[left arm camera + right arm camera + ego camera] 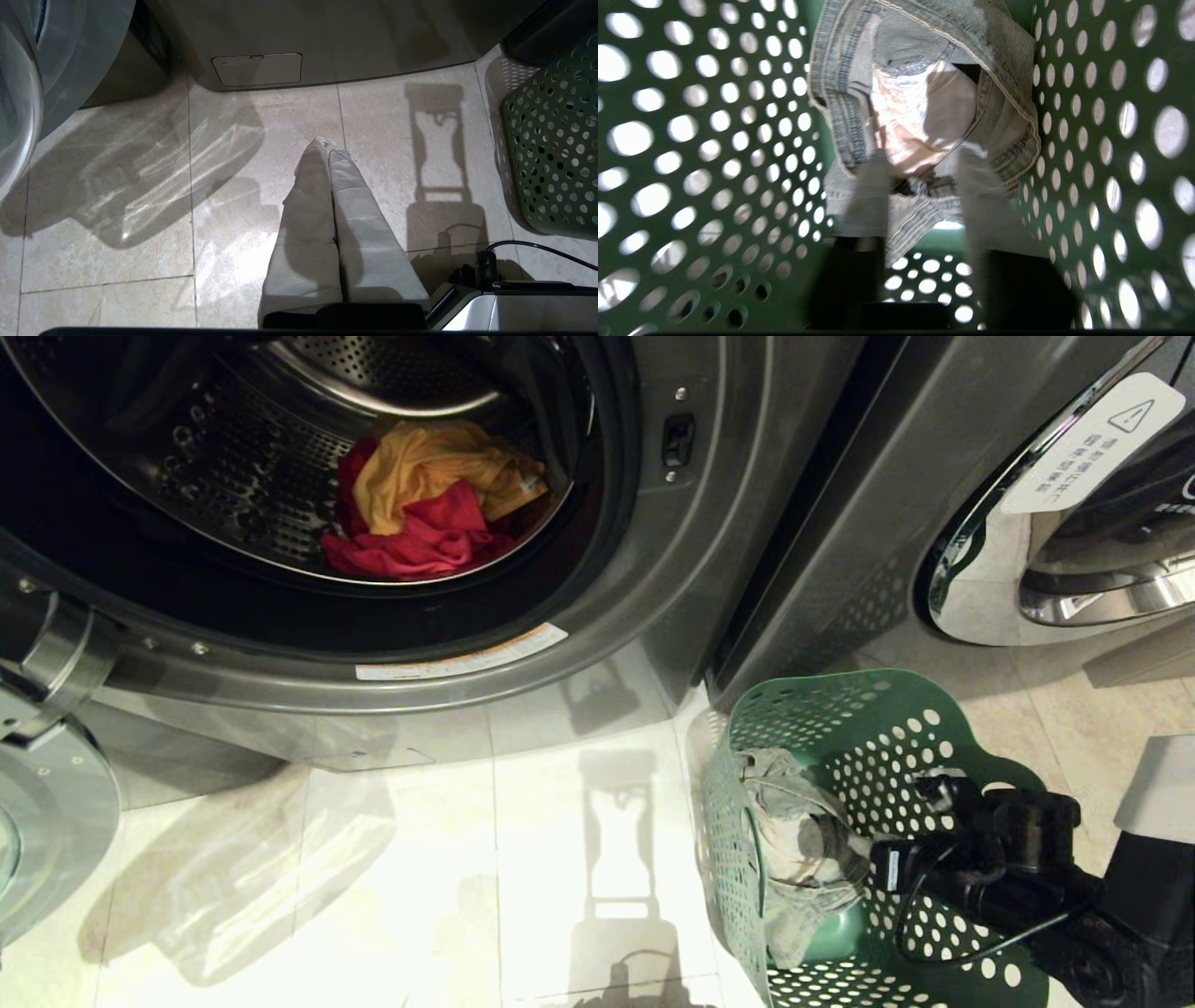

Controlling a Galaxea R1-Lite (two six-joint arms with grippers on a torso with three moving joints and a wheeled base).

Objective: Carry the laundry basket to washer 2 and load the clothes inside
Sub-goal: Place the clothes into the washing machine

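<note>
**Right arm inside basket, jaws apart over jeans**

Head view: pale glossy floor tiles (pixel 523 859) front two dark grey machines. The washer (pixel 597 644) on the left stands open; a yellow garment (pixel 439 467) lies on a pink-red garment (pixel 429 541) in its perforated drum. The green laundry basket (pixel 868 728) sits on the floor at the gap between the two machines, upright with its mouth facing up. The right arm reaches in from the lower right, and the right gripper (pixel 854 854) meets the crumpled denim jeans (pixel 794 831) inside.

Left wrist view: the left gripper (pixel 329 144) hangs above bare tile, its jaws pressed together and holding nothing. The basket wall shows at the edge.

Right wrist view: the jaws stand moderately apart, one finger on each side of the faded jeans' waistband, with pale pocket lining between them. The fingertips appear to touch the fabric; a closed grip is not evident.
</note>
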